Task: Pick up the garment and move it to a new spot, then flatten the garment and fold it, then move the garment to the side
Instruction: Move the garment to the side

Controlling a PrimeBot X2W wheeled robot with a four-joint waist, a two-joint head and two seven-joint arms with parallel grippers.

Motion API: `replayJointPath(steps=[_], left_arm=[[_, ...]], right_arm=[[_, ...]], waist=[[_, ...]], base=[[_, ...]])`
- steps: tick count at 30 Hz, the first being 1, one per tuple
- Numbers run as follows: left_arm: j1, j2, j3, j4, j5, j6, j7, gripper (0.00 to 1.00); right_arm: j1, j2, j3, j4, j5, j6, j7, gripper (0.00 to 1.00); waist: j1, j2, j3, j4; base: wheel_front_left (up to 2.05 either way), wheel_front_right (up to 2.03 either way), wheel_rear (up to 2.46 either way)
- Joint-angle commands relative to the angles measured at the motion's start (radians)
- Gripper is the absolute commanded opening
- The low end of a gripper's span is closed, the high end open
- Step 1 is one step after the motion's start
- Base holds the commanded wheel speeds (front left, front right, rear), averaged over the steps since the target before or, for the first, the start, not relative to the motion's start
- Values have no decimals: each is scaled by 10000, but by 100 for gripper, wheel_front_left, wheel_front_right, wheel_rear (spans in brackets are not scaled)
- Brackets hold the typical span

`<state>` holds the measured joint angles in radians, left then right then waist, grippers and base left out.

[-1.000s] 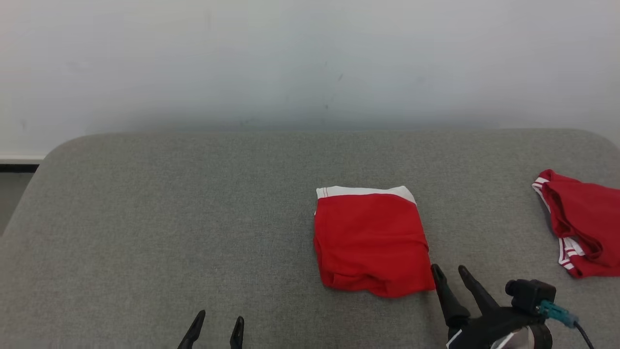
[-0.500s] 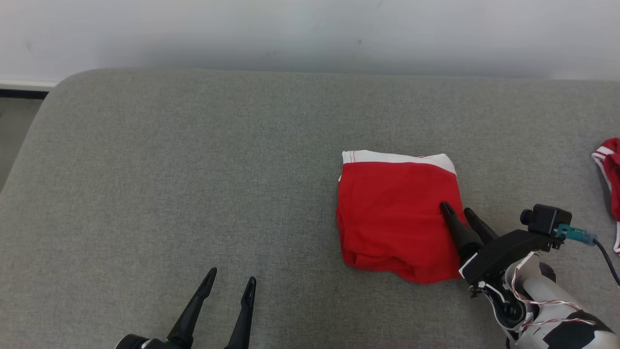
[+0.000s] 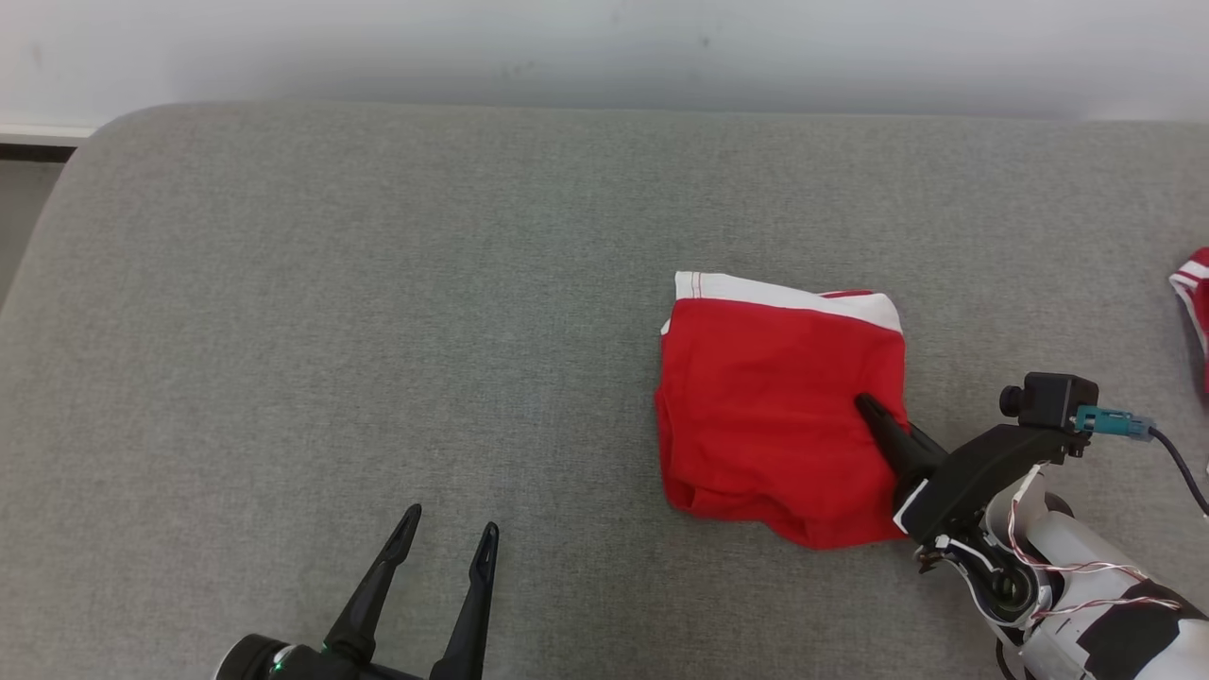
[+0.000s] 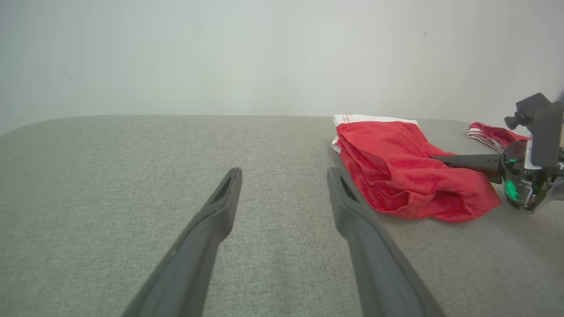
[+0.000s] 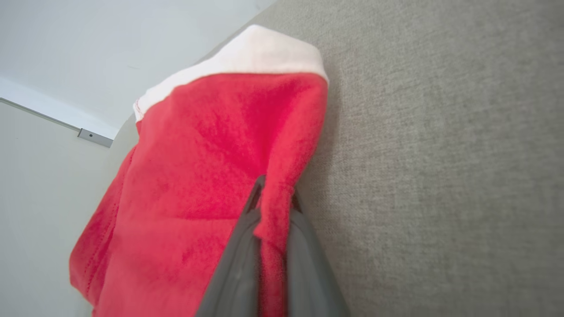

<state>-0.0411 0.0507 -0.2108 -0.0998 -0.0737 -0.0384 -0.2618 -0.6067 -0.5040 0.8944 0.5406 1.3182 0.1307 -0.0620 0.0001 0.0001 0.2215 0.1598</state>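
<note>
The garment (image 3: 774, 406) is a folded red pair of shorts with a white waistband, lying right of centre on the grey surface. My right gripper (image 3: 883, 420) is shut on its right edge, and the right wrist view shows red cloth (image 5: 273, 211) pinched between the two fingers. That edge looks slightly lifted in the left wrist view, where the garment (image 4: 396, 167) lies to the right. My left gripper (image 3: 444, 543) stands open over bare surface at the lower left, apart from the garment, with nothing between its fingers (image 4: 220, 207).
A second red garment with white stripes (image 3: 1192, 302) lies at the far right edge. The grey padded surface (image 3: 331, 312) spreads wide to the left and ends at a white wall at the back. Its rounded left corner (image 3: 66, 161) drops off to the floor.
The right gripper reached onto the garment's right edge and closed on it. The head camera tilted down and shifted, so the whole scene moved in view. The left gripper stays open.
</note>
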Motion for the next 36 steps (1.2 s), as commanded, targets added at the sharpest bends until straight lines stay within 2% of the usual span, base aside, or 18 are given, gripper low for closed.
replayJointPath(steps=[1, 8, 18, 20, 25, 36], left_arm=[[18, 0, 38, -14, 82, -7, -31, 100], [66, 0, 139, -80, 172, -85, -30, 100], [-90, 55, 313, -254, 435, -302, -31, 100], [-142, 143, 354, -358, 467, -380, -31, 100], [-348, 262, 341, -460, 437, -532, -31, 100], [-1104, 538, 230, -733, 410, -737, -31, 100]], right_arm=[[-84, -173, 156, -55, 132, -1, -55, 0], [-414, -641, 561, -435, 126, -1, -223, 0], [-1378, -1674, 1438, -988, -239, -1, 29, 0], [-1816, -1929, 1676, -1135, -358, -1, 159, 0], [-2542, -2348, 1936, -1279, -474, -1, 231, 0], [-3919, -3312, 2342, -1444, -877, -1, -121, 0]], waist=[[-1, -1, -24, -153], [-1, -1, -18, -670], [-1, -1, 255, -2001], [-1, -1, 486, -2480], [-1, -1, 949, -3108], [-1, -1, 2075, -3906]], base=[[0, 0, 0], [0, 0, 0], [0, 0, 0], [0, 0, 0], [0, 0, 0], [0, 0, 0]])
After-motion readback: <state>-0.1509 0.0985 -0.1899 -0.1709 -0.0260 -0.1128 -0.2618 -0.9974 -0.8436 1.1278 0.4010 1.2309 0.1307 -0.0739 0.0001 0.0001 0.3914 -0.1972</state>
